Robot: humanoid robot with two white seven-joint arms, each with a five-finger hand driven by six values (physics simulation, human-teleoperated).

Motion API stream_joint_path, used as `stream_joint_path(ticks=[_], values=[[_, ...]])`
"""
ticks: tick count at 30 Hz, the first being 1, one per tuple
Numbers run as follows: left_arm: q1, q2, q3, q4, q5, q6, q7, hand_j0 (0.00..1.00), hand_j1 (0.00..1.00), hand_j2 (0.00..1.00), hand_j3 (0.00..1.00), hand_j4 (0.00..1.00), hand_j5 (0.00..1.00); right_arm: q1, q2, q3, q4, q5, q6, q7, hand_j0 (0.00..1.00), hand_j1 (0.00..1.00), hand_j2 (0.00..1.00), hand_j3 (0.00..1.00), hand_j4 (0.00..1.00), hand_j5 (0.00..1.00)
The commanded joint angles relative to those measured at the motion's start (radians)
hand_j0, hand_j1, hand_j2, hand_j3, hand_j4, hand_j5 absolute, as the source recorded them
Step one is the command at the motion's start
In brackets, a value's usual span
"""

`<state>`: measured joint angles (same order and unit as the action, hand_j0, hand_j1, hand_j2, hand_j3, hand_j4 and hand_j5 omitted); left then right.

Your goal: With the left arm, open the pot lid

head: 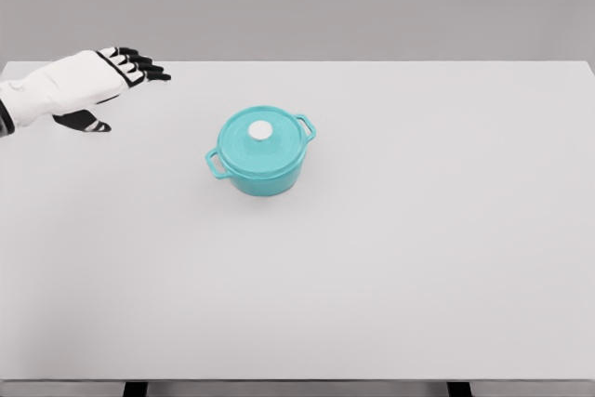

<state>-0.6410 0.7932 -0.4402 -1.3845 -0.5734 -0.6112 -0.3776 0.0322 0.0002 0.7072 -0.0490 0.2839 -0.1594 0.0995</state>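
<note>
Pot [261, 159] sat on the table [418, 258], a little left of the middle and nearer the far edge than the near one. It was teal, round and squat, with a loop handle at each side: one pointed toward the near left corner, the other toward the far right. Lid [263, 137] was on, seated flat and closed over the rim, the same teal as the body. A small white knob [260, 129] stood at the lid's centre, upright.

The left hand [91, 81] hung over the far left corner of the table, its white arm entering from the left edge of the view. Its palm faced down and its black-tipped fingers [139, 64] were stretched out and slightly spread, pointing toward the far edge and to the right. It gripped nothing. The thumb [85, 122] jutted out below the palm, toward the near side. The hand was well apart from the pot, with bare tabletop between them, and touched neither lid nor knob.

The right arm did not show anywhere in the view.

The table was plain pale grey, and two dark legs [135, 389] showed below its near edge.
</note>
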Motion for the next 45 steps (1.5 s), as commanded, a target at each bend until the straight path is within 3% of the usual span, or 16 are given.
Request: stream_joint_path(ticks=[1, 2, 3, 4, 6, 8, 10, 13, 22, 26, 32, 40, 45], values=[[-0.026, -0.012, -0.096, 0.025, -0.002, 0.0, -0.006, 1.0, 1.0, 1.0, 1.0, 1.0, 1.0, 0.0, 0.0, 0.0, 0.0, 0.0, 0.0, 0.0, 1.0, 1.0, 1.0, 1.0, 1.0, 1.0], [-0.104, -0.015, -0.196, 0.062, 0.0, 0.0, -0.003, 1.0, 1.0, 1.0, 1.0, 1.0, 1.0, 0.0, 0.0, 0.0, 0.0, 0.0, 0.0, 0.0, 1.0, 1.0, 1.0, 1.0, 1.0, 1.0], [-0.227, -0.015, -0.363, 0.078, -0.002, 0.0, 0.002, 1.0, 1.0, 1.0, 1.0, 1.0, 1.0, 0.0, 0.0, 0.0, 0.0, 0.0, 0.0, 0.0, 1.0, 1.0, 1.0, 1.0, 1.0, 1.0], [-0.307, -0.035, -0.485, 0.084, 0.0, 0.0, -0.003, 1.0, 1.0, 1.0, 1.0, 1.0, 1.0, 0.0, 0.0, 0.0, 0.0, 0.0, 0.0, 0.0, 1.0, 1.0, 1.0, 1.0, 1.0, 1.0], [-0.39, -0.092, -0.577, 0.097, 0.03, 0.0, -0.003, 1.0, 1.0, 1.0, 1.0, 1.0, 1.0, 0.0, 0.0, 0.0, 0.0, 0.0, 0.0, 0.0, 1.0, 1.0, 1.0, 1.0, 1.0, 1.0], [-0.451, -0.152, -0.595, 0.131, 0.038, 0.0, -0.003, 1.0, 1.0, 1.0, 1.0, 1.0, 1.0, 0.0, 0.0, 0.0, 0.0, 0.0, 0.0, 0.0, 1.0, 1.0, 1.0, 1.0, 1.0, 1.0], [-0.471, -0.152, -0.6, 0.13, 0.046, 0.0, 0.0, 1.0, 1.0, 1.0, 1.0, 1.0, 1.0, 0.0, 0.0, 0.0, 0.0, 0.0, 0.0, 0.0, 1.0, 1.0, 1.0, 1.0, 1.0, 1.0], [-0.476, -0.15, -0.635, 0.128, 0.119, 0.0, 0.0, 1.0, 1.0, 1.0, 1.0, 1.0, 1.0, 0.0, 0.0, 0.0, 0.0, 0.0, 0.0, 0.0, 1.0, 1.0, 1.0, 1.0, 1.0, 1.0], [-0.488, -0.206, -0.738, 0.128, 0.156, 0.0, -0.001, 1.0, 1.0, 1.0, 1.0, 1.0, 1.0, 0.0, 0.0, 0.0, 0.0, 0.0, 0.0, 0.0, 1.0, 1.0, 1.0, 1.0, 1.0, 1.0], [-0.488, -0.209, -0.738, 0.13, 0.155, 0.0, -0.001, 1.0, 1.0, 1.0, 1.0, 1.0, 1.0, 0.0, 0.0, 0.0, 0.0, 0.0, 0.0, 0.0, 1.0, 1.0, 1.0, 1.0, 1.0, 1.0], [-0.49, -0.215, -0.746, 0.13, 0.153, 0.0, -0.004, 0.87, 0.87, 0.87, 0.87, 0.87, 0.87, 0.0, 0.0, 0.0, 0.0, 0.0, 0.0, 0.0, 1.0, 1.0, 1.0, 1.0, 1.0, 1.0], [-0.488, -0.215, -0.755, 0.134, 0.152, 0.0, -0.004, 0.86, 0.86, 0.86, 0.86, 0.86, 0.86, 0.0, 0.0, 0.0, 0.0, 0.0, 0.0, 0.0, 1.0, 1.0, 1.0, 1.0, 1.0, 1.0], [-0.488, -0.221, -0.762, 0.145, 0.15, 0.0, -0.006, 0.8, 0.8, 0.8, 0.8, 0.8, 0.8, 0.0, 0.0, 0.0, 0.0, 0.0, 0.0, 0.0, 1.0, 1.0, 1.0, 1.0, 1.0, 1.0]])
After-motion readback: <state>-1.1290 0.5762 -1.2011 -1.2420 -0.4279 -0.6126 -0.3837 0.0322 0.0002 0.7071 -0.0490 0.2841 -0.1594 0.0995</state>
